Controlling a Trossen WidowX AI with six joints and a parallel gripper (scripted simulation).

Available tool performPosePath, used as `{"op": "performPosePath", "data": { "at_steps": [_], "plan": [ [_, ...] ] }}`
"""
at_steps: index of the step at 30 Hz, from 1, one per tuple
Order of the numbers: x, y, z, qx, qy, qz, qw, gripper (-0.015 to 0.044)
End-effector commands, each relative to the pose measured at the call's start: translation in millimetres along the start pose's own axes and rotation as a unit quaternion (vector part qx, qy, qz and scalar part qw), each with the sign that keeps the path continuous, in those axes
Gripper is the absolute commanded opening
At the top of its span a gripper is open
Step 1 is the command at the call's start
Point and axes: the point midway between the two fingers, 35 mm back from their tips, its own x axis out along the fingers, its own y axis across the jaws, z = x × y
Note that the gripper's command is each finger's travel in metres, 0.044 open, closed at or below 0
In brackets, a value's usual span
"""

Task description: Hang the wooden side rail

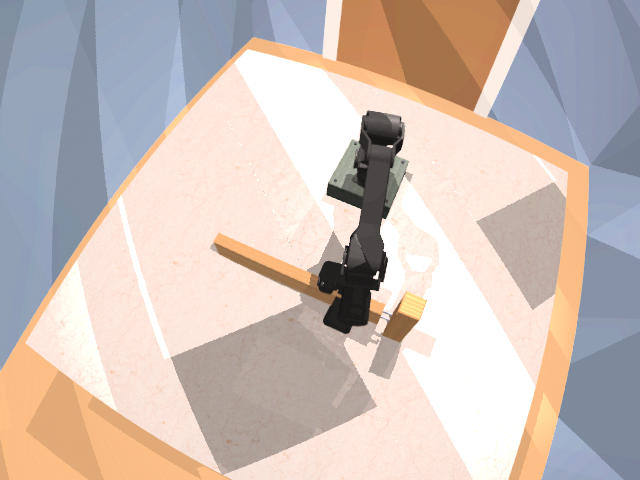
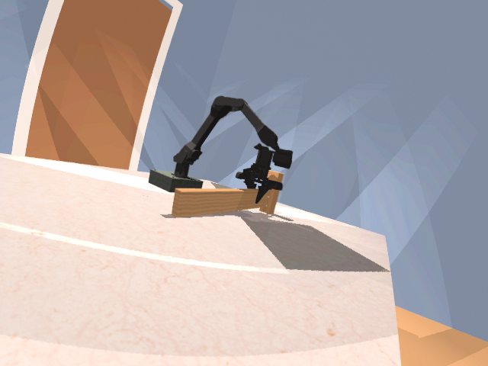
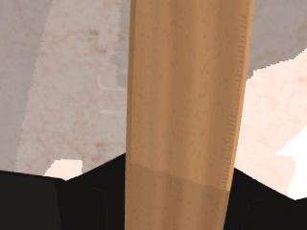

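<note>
The wooden side rail (image 1: 263,263) (image 2: 213,200) (image 3: 182,96) stands on edge. Its far end rests on the table; its other end points at the headboard post and looks slightly raised in the exterior view. My gripper (image 1: 337,297) (image 2: 258,193) (image 3: 172,158) is shut on the rail near its post end, one finger on each side. The upright post (image 1: 402,321) (image 2: 275,179) stands just beyond that end. Small steel hooks (image 1: 385,314) show in the narrow gap between rail end and post. Pins and slot are too small or hidden, so I cannot tell whether hooks and pins touch.
The arm's dark green base (image 1: 346,181) (image 2: 159,180) stands behind the rail. The arm reaches over the rail from there. The pale table (image 1: 155,289) (image 2: 157,295) has a wooden border in the top view. Hard shadows and bright patches cross the table.
</note>
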Motion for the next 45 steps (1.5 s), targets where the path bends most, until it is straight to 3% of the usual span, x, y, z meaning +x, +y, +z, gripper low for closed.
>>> {"op": "performPosePath", "data": {
  "at_steps": [1,45],
  "plan": [
    [-2.1,1.8,-1.5,0.002,0.002,0.003,1.000,0.0000],
    [-3.1,1.2,-5.8,0.002,0.002,0.003,1.000,0.0000]
  ]
}}
